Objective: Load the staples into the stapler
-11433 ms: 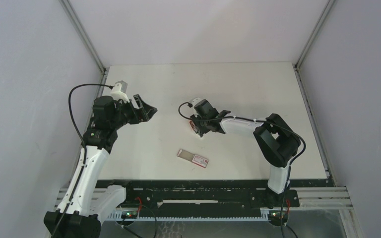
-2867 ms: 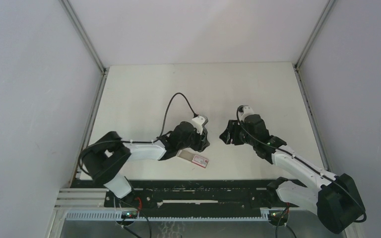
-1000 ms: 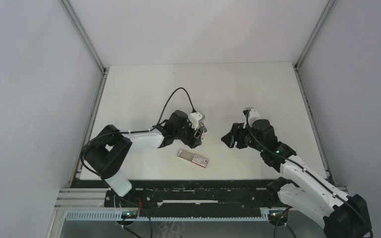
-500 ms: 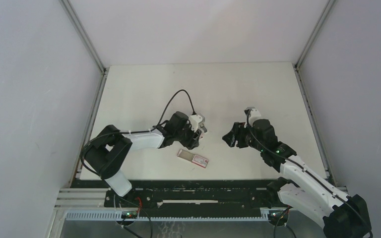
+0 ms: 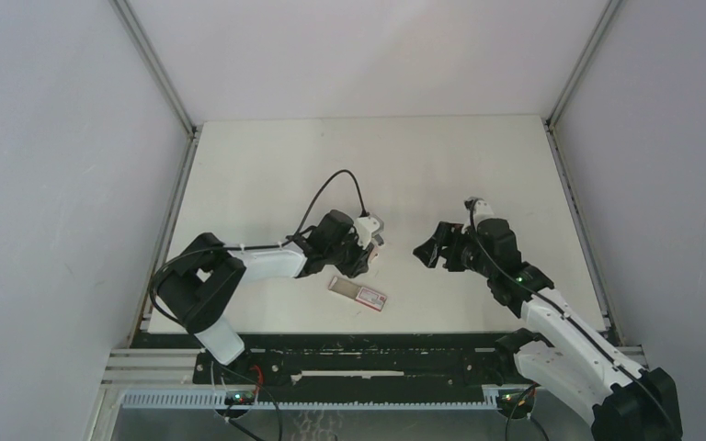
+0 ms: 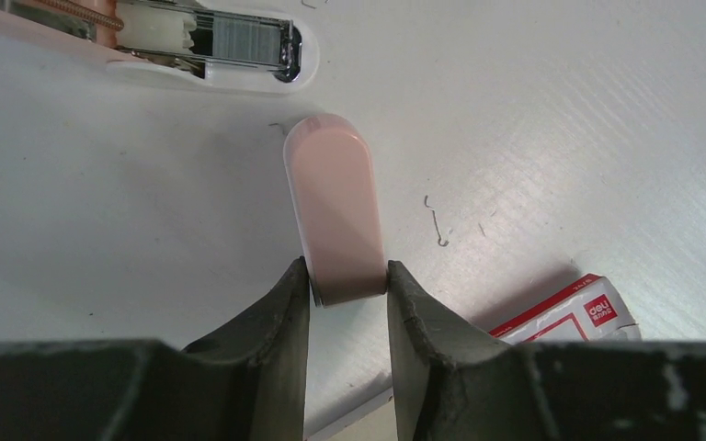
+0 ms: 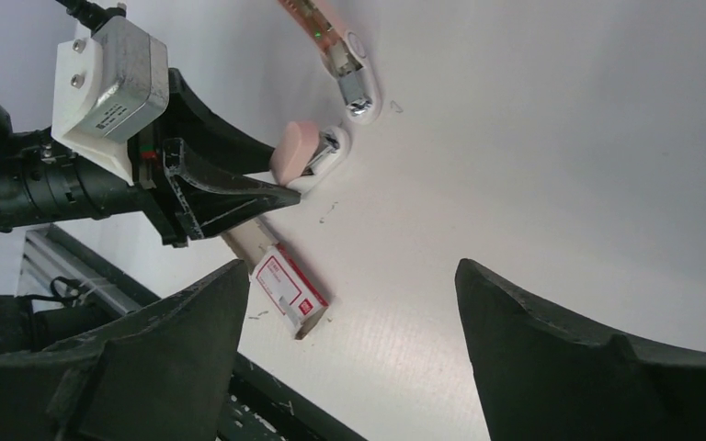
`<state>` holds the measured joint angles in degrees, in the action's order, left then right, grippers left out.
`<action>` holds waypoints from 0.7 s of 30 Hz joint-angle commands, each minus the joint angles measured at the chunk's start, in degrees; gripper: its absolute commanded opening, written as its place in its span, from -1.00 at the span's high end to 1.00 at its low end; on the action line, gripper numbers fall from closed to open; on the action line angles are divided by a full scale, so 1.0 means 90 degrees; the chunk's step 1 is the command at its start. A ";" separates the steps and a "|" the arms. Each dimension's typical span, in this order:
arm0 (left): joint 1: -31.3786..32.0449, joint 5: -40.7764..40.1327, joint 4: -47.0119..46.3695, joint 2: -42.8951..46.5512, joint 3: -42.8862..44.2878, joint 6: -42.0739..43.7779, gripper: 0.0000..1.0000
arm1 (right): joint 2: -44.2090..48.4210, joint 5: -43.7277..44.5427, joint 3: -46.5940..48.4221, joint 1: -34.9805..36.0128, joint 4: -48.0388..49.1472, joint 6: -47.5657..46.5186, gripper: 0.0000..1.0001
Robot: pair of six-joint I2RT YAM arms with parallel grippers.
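The stapler lies opened out on the table. Its pink rounded arm points toward me in the left wrist view, and its chrome magazine with a grey strip in it lies beyond. My left gripper is shut on the near end of that pink arm, both fingers touching its sides. The staples' pack, a red-and-white box, lies flat just in front of the left gripper; a corner of the box shows at lower right. My right gripper stands wide open above bare table, right of the stapler and the box.
A few loose bent staples lie on the white table. The table's near edge and the black rail run just below the box. Grey walls close in the left, right and far sides.
My left gripper has closed onto the stapler's pink arm. My right gripper has opened wider and shifted slightly to the right.
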<state>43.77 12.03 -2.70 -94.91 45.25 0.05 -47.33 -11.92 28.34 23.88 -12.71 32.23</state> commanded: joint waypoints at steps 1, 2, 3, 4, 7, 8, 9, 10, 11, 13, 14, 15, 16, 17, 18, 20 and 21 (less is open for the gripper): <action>0.0142 0.0246 -0.0589 0.0285 -0.0254 -0.0183 0.98 | -0.0169 -0.0658 -0.0238 -0.0027 0.0867 0.0466 -0.67; 0.0146 0.0304 -0.0691 0.0341 -0.0317 -0.0241 0.99 | -0.0264 -0.0793 -0.0304 -0.0035 0.1078 0.0570 -0.67; 0.0147 0.0362 -0.0782 0.0379 -0.0363 -0.0292 0.99 | -0.0394 -0.0913 -0.0357 -0.0031 0.1286 0.0687 -0.67; 0.0151 0.0421 -0.0883 0.0426 -0.0412 -0.0342 0.99 | -0.0540 -0.1008 -0.0395 -0.0027 0.1487 0.0793 -0.67; 0.0148 0.0616 -0.1164 0.0556 -0.0544 -0.0481 0.99 | -0.1059 -0.1227 -0.0443 0.0021 0.1980 0.1074 -0.67; 0.0147 0.0671 -0.1258 0.0589 -0.0583 -0.0521 0.99 | -0.1231 -0.1283 -0.0443 0.0050 0.2139 0.1151 -0.67; 0.0147 0.0713 -0.1342 0.0611 -0.0615 -0.0566 1.00 | -0.1392 -0.1333 -0.0445 0.0079 0.2315 0.1234 -0.67; 0.0148 0.0747 -0.1387 0.0636 -0.0635 -0.0588 1.00 | -0.1542 -0.1390 -0.0446 0.0122 0.2503 0.1323 -0.67; 0.0149 0.0795 -0.1414 0.0635 -0.0642 -0.0616 1.00 | -0.1718 -0.1450 -0.0428 0.0183 0.2691 0.1403 -0.67; 0.0152 0.0887 -0.1473 0.0633 -0.0644 -0.0671 0.99 | -0.2080 -0.1490 -0.0369 0.0337 0.2997 0.1539 -0.66; 0.0161 0.0927 -0.1506 0.0641 -0.0652 -0.0702 0.99 | -0.2275 -0.1505 -0.0291 0.0427 0.3117 0.1588 -0.67; 0.0170 0.0955 -0.1544 0.0657 -0.0667 -0.0713 1.00 | -0.2459 -0.1506 -0.0201 0.0521 0.3198 0.1623 -0.67; 0.0187 0.0972 -0.1575 0.0681 -0.0680 -0.0718 1.00 | -0.2644 -0.1501 -0.0128 0.0593 0.3295 0.1661 -0.67; 0.0196 0.0990 -0.1606 0.0711 -0.0698 -0.0725 1.00 | -0.2814 -0.1497 -0.0049 0.0664 0.3372 0.1697 -0.67; 0.0212 0.1017 -0.1634 0.0745 -0.0722 -0.0733 1.00 | -0.2958 -0.1478 0.0054 0.0738 0.3408 0.1741 -0.67; 0.0221 0.1055 -0.1708 0.0820 -0.0780 -0.0761 1.00 | -0.3229 -0.1411 0.0195 0.0809 0.3426 0.1818 -0.67; 0.0224 0.1071 -0.1748 0.0866 -0.0805 -0.0773 1.00 | -0.3361 -0.1420 0.0238 0.0822 0.3454 0.1862 -0.67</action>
<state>45.15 19.05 -13.76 -91.02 39.75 -5.56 -74.67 -24.34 26.44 30.13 12.08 46.33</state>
